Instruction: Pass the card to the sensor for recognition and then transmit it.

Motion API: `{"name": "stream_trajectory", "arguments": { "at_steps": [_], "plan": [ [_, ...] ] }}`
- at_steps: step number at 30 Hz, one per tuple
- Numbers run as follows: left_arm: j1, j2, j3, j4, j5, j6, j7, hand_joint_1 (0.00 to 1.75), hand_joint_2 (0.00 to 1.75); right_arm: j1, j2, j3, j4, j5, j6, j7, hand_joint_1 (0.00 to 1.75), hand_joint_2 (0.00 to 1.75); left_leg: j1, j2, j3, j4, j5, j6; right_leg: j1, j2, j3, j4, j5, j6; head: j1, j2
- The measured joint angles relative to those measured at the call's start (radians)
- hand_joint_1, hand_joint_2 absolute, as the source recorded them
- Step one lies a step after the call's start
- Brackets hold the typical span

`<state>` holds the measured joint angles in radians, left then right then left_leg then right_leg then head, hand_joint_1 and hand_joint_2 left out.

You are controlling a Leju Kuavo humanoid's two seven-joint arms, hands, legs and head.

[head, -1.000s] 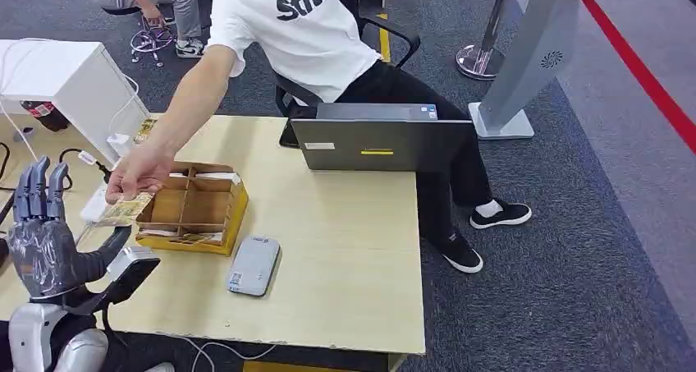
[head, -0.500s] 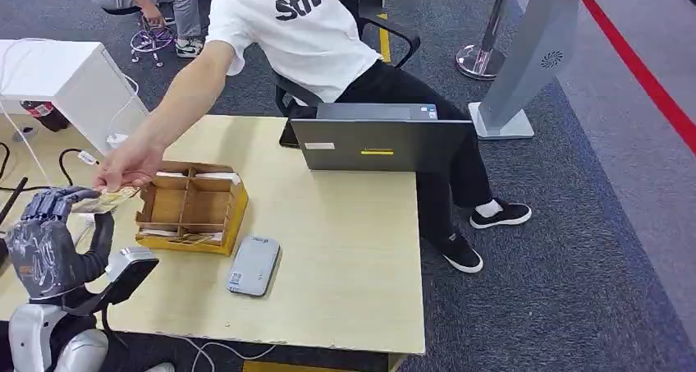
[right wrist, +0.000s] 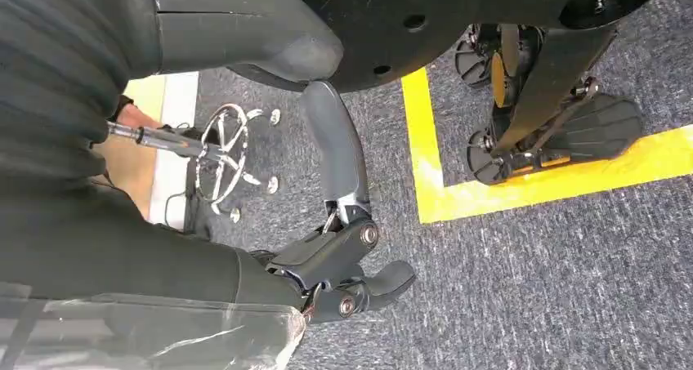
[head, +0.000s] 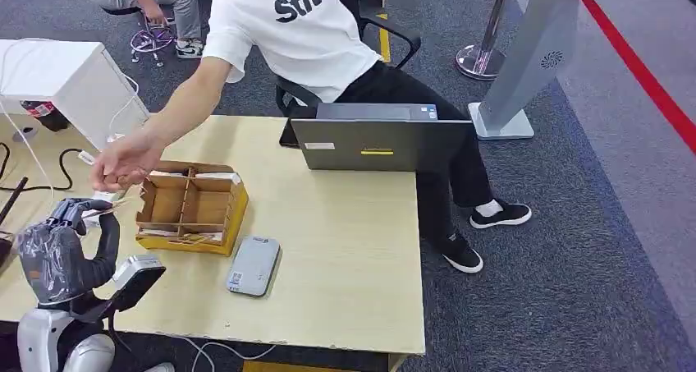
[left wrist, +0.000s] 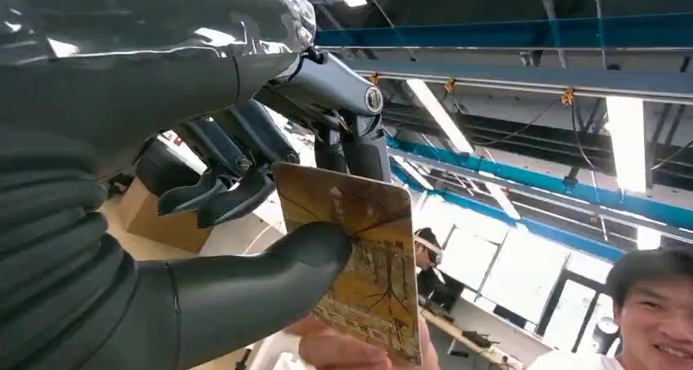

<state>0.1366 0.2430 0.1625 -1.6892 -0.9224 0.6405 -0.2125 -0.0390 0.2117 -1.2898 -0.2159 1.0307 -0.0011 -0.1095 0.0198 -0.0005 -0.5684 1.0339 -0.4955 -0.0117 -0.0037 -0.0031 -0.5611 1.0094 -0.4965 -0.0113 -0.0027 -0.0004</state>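
Table (head: pixel 345 249) in front, laptop (head: pixel 382 144) at its far edge, seated person (head: pixel 320 35) behind it. Divided box (head: pixel 193 208) left of centre; flat sensor (head: pixel 254 264) just beside its near right corner. Left hand (head: pixel 61 241) at table's left edge, card (head: pixel 105 208) pinched at fingertips, left of box. Person's hand (head: pixel 123 163) just above card. Right hand (right wrist: pixel 343 247) hanging over floor (right wrist: pixel 523 288).

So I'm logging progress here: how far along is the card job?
Early stage. Done: the left hand pinches the card between thumb and fingers. In hand: the handover is finishing, as the person's hand hovers close and fingers have let go just behind the card in the wrist view. Left: presenting it to the grey sensor on the table, then passing it on.
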Motion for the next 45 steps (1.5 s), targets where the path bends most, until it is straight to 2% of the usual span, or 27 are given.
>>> {"name": "stream_trajectory", "arguments": {
  "at_steps": [3, 6, 10, 12, 17, 23, 35, 45],
  "plan": [
    [0.002, -0.003, -0.007, 0.000, -0.073, 0.005, -0.003, 1.75, 1.75, 0.000, 0.000, 0.000, 0.000, 0.005, -0.002, -0.001, 0.00, 1.75, 0.000, 0.000, 0.000, 0.000, 0.000, 0.000, 0.000, 0.000, 0.000, 0.000, 0.000, 0.000, 0.000, 0.000],
    [0.004, -0.018, -0.046, 0.017, -0.218, 0.036, 0.000, 1.75, 1.75, 0.000, 0.000, 0.000, 0.000, 0.009, -0.003, -0.001, 0.00, 1.75, 0.000, 0.000, 0.000, 0.000, 0.000, 0.000, 0.000, 0.000, 0.000, 0.000, 0.000, 0.000, 0.000, 0.000],
    [0.001, -0.031, -0.134, 0.083, -0.398, 0.042, 0.036, 1.75, 1.75, -0.001, 0.000, 0.000, 0.000, 0.021, 0.000, -0.001, 0.00, 1.75, -0.001, 0.000, 0.000, 0.000, 0.000, 0.000, -0.001, 0.000, 0.000, 0.000, 0.000, 0.000, 0.000, 0.000],
    [-0.005, -0.034, -0.191, 0.131, -0.436, 0.042, 0.060, 1.75, 1.75, -0.001, 0.000, 0.000, 0.000, 0.030, 0.002, -0.001, 0.00, 1.75, -0.001, 0.000, 0.000, 0.000, 0.000, 0.000, -0.001, 0.000, 0.000, 0.000, 0.000, 0.000, 0.000, 0.000],
    [-0.047, -0.044, -0.300, 0.256, -0.452, 0.042, 0.096, 1.75, 1.75, -0.001, -0.002, 0.000, 0.000, 0.039, 0.007, 0.001, 0.00, 1.75, -0.001, 0.000, 0.000, 0.000, 0.000, 0.000, -0.001, 0.000, 0.000, 0.000, 0.000, 0.001, 0.001, 0.000],
    [-0.109, -0.064, -0.385, 0.407, -0.454, 0.032, 0.114, 1.75, 1.75, -0.001, -0.004, 0.000, 0.002, 0.048, 0.008, 0.006, 0.00, 1.75, 0.000, 0.000, 0.000, 0.000, 0.000, 0.000, -0.001, 0.000, 0.000, 0.000, 0.001, 0.001, 0.000, 0.000],
    [-0.177, -0.088, -0.425, 0.569, -0.457, 0.006, 0.141, 1.75, 1.75, -0.002, -0.008, 0.002, 0.005, 0.052, 0.007, 0.011, 0.00, 1.75, -0.001, 0.000, 0.000, 0.000, 0.000, 0.000, -0.001, 0.000, 0.000, 0.000, 0.001, 0.001, 0.000, 0.000],
    [-0.202, -0.098, -0.441, 0.624, -0.460, -0.006, 0.142, 1.75, 1.75, -0.002, -0.009, 0.007, 0.007, 0.054, 0.009, 0.011, 0.00, 1.75, -0.001, 0.000, 0.000, 0.000, 0.000, 0.000, -0.001, 0.000, 0.000, 0.000, 0.001, 0.001, 0.000, 0.000]
  ]
}}
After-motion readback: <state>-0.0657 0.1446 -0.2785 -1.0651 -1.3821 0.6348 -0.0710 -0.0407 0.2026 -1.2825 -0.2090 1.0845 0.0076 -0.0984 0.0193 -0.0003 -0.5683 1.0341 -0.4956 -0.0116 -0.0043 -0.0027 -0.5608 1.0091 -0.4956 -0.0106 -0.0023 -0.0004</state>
